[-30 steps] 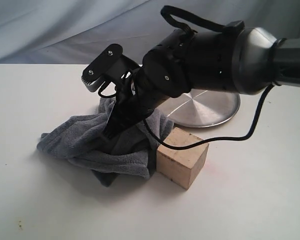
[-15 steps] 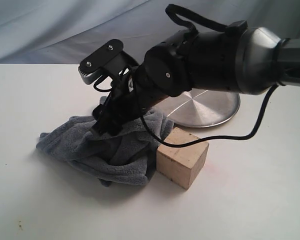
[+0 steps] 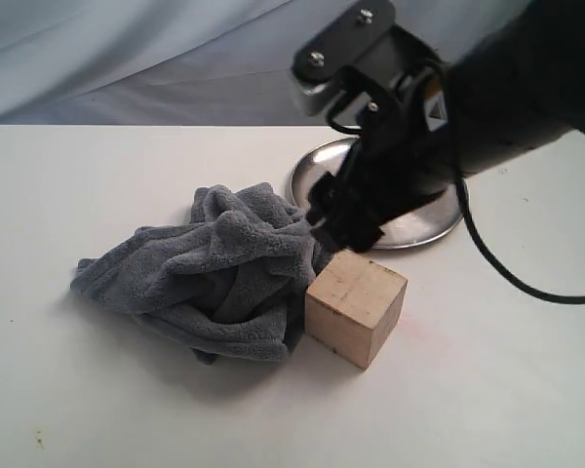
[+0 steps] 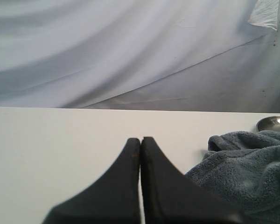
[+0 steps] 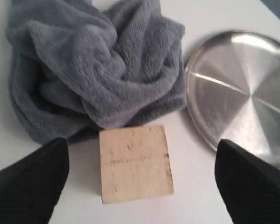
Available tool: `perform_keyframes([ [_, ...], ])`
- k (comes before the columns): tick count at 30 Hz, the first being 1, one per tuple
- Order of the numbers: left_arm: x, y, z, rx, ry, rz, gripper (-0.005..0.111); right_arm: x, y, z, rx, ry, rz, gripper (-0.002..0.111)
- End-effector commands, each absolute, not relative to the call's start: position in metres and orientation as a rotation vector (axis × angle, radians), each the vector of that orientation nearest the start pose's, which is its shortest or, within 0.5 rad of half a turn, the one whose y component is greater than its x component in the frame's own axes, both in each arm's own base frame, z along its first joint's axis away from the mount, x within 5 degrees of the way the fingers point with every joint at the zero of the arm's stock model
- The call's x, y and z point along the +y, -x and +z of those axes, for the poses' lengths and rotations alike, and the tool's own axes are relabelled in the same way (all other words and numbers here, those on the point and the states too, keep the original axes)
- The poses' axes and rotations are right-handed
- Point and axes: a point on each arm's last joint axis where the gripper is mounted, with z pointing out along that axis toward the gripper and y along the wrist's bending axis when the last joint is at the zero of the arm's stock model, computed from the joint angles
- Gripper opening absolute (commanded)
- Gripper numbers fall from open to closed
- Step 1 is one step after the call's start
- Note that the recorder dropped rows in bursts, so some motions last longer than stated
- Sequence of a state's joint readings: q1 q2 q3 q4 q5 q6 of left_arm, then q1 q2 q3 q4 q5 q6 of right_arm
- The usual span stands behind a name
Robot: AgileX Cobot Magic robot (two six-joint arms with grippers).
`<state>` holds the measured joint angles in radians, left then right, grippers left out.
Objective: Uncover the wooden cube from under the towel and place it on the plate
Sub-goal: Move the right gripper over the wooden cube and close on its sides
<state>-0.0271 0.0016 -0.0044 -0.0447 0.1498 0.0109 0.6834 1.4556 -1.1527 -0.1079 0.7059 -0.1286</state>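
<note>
**Exterior view and both wrist views — block uncovered, not yet on the plate**

Shows, in the exterior view, a wooden block (image 3: 356, 307) standing bare on the white table (image 3: 487, 400), touching the edge of a crumpled grey towel (image 3: 214, 268) heaped beside it. Sets a shiny metal plate (image 3: 317, 171) just behind block and towel, with much of it hidden behind a dark robot arm. Puts the right gripper (image 3: 343, 226) high above the table.

Judged from this: uncovering done. Gripping, lifting and setting the block on the plate all left to do.

Adds, in the right wrist view, what the exterior view cannot settle — two dark fingers (image 5: 32, 182) spread wide, one on each side of the block, clear of it and holding nothing. Also lays open the plate's face, bare as far as visible, and presses the towel's folds against the block's far side.

Adds, in the left wrist view, the left gripper (image 4: 140, 149), pinched tight with nothing between its fingers, pointing across bare table just beside the towel. Catches only a sliver of the plate's rim and no block at all. Finds no trace of this gripper in the exterior view.
</note>
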Motion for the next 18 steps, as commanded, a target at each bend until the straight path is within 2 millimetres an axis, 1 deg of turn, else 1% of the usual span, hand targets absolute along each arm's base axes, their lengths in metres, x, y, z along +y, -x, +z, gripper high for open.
perform_keyframes([
  [1, -0.002, -0.056, 0.2, 1.629, 0.001, -0.054, 0.001, 0.17, -0.246, 0.281, 2.321, 0.953, 0.136, 0.078],
  [2, -0.002, -0.056, 0.2, 1.629, 0.001, -0.054, 0.001, 0.169, -0.247, 0.278, 2.318, 0.941, 0.143, 0.078],
  [3, -0.002, -0.056, 0.2, 1.629, 0.001, -0.054, 0.001, 0.167, -0.246, 0.27, 2.334, 0.947, 0.147, 0.078],
  [4, -0.002, -0.056, 0.2, 1.629, 0.001, -0.054, 0.001, 0.167, -0.245, 0.268, 2.326, 0.973, 0.14, 0.08],
  [6, -0.002, -0.056, 0.2, 1.629, 0.001, -0.054, 0.001, 0.169, -0.244, 0.268, 2.299, 1.018, 0.161, 0.098],
  [7, -0.002, -0.056, 0.2, 1.629, 0.001, -0.054, 0.001, 0.17, -0.244, 0.268, 2.278, 1.048, 0.166, 0.105],
  [8, -0.002, -0.056, 0.2, 1.629, 0.001, -0.054, 0.001, 0.172, -0.245, 0.268, 2.261, 1.06, 0.171, 0.105],
  [10, -0.002, -0.056, 0.2, 1.629, 0.001, -0.054, 0.001, 0.175, -0.249, 0.259, 2.271, 1.07, 0.185, 0.105],
  [12, -0.002, -0.056, 0.2, 1.629, 0.001, -0.054, 0.001, 0.177, -0.255, 0.245, 2.301, 1.106, 0.173, 0.105],
  [14, -0.002, -0.056, 0.2, 1.629, 0.001, -0.054, 0.001, 0.176, -0.262, 0.233, 2.343, 1.104, 0.173, 0.105],
  [18, -0.002, -0.056, 0.2, 1.629, 0.001, -0.054, 0.001, 0.177, -0.263, 0.23, 2.338, 1.118, 0.166, 0.105],
])
